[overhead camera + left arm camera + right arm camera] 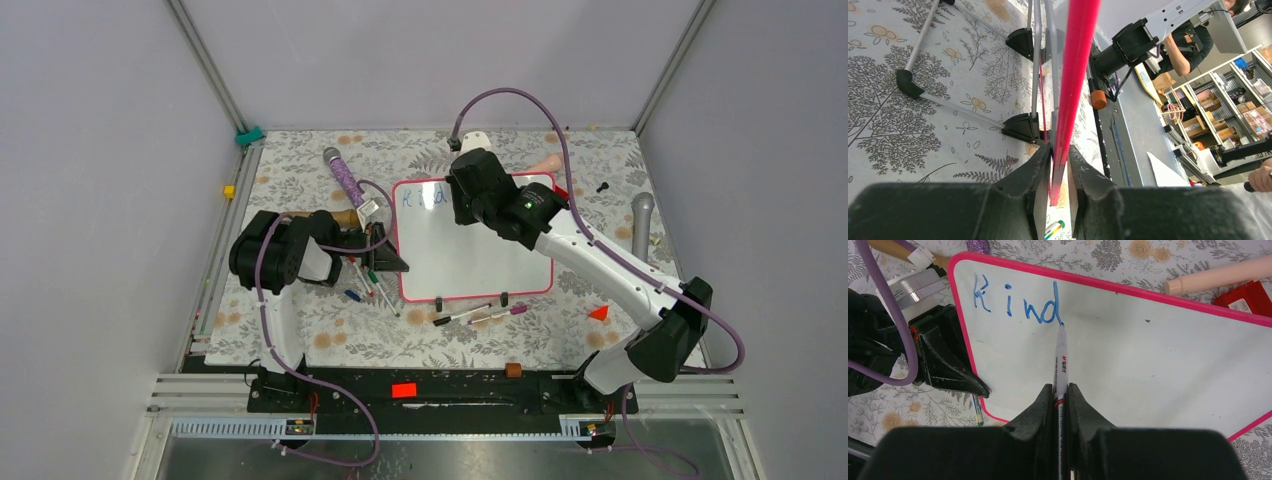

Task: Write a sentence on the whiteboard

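**Pen tip on the board, left rim flanked**

The whiteboard (480,255) lies flat in the middle of the flowered counter (300,335), its pink rim showing on all sides. Its two black clip feet (438,302) sit on the near edge.

The right hand (1060,388) is clenched on a white marker (1061,360). The marker's tip touches the board just after the "d" of the blue word "Kind" (1018,302), which is written in the far left corner. To the right of the tip and toward the near edge, the white surface is bare.

The left hand (1059,167) sits at the board's left edge with one finger on each side of the pink rim. The frames do not show whether it presses the rim or only stands close to it.

Several things lie close to the rim:
- **Far right corner:** a peach rod (1218,274) and a red block (1245,296) lie just beside it.
- **Near edge:** two loose markers (470,315) lie just off it.
- **Left hand:** more pens (365,280) are scattered beside it.
- **Right of the board:** the counter is more open, with an orange wedge (599,313) well apart from the rim.
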Controlling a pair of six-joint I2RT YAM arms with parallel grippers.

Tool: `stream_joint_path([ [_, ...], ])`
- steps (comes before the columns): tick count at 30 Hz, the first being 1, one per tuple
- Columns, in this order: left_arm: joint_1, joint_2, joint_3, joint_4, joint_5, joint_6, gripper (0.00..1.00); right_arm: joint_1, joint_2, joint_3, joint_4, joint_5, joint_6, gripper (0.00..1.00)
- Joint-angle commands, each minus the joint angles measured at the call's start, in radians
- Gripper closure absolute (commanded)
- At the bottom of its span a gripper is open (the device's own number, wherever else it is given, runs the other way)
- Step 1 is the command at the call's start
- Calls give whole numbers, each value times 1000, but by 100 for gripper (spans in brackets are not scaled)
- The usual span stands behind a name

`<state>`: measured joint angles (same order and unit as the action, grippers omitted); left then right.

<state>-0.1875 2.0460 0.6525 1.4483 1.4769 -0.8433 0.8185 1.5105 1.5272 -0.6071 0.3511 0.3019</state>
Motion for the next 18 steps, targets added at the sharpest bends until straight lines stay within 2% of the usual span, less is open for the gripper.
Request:
stream_joint_path([
  [1, -7, -13, -7, 30, 55, 13, 77, 13, 4, 52, 31, 39, -18, 100],
  [3, -6, -11, -3, 29, 55, 12, 72, 13, 4, 50, 32, 41, -17, 100],
  [11, -5, -15, -8, 29, 48, 14, 68, 13, 11, 54, 32, 38, -20, 100],
  [18, 1, -24, -33, 31, 5, 60, 95, 13, 8, 48, 31, 35, -11, 100],
])
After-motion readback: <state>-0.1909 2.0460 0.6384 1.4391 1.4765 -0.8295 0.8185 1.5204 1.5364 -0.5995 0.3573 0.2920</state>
